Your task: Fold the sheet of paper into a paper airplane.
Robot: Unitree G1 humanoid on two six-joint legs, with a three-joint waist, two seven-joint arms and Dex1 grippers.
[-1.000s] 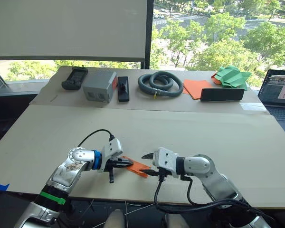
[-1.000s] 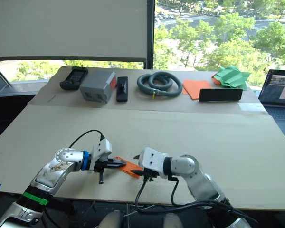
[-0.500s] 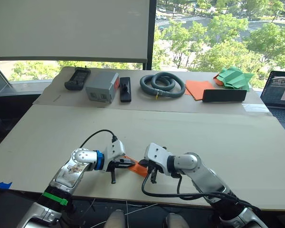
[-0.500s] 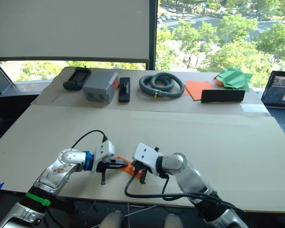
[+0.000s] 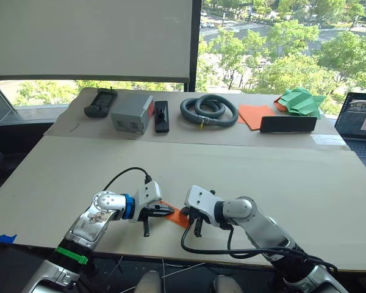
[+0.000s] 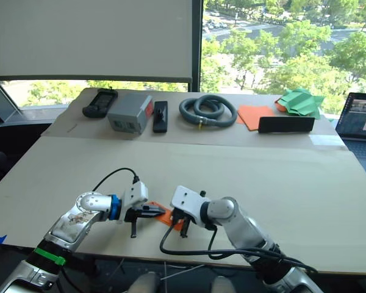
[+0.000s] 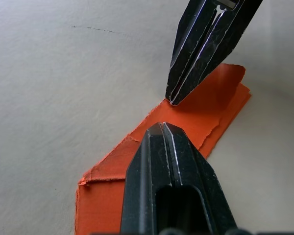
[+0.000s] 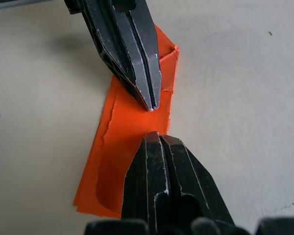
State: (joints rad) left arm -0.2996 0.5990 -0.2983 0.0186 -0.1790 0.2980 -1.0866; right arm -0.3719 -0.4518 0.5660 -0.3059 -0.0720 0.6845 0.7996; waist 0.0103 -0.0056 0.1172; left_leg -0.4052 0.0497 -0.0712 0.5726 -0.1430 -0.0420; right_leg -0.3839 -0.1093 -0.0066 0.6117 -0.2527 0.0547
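The paper (image 8: 132,132) lies flat on the bench (image 5: 244,165) near its front edge, already a narrow layered strip. My left tool (image 5: 166,211) and right tool (image 5: 190,215), both closed with nothing between the fingers, meet tip to tip on top of it (I judge this is to press a crease flat). The flat orange sheet (image 5: 254,114) and green paper (image 5: 300,99) wait far back.

Upper-floor office or lab, big window (image 5: 280,36) over treetops, laptop (image 5: 360,122), equipment along a worktable (image 5: 293,177)
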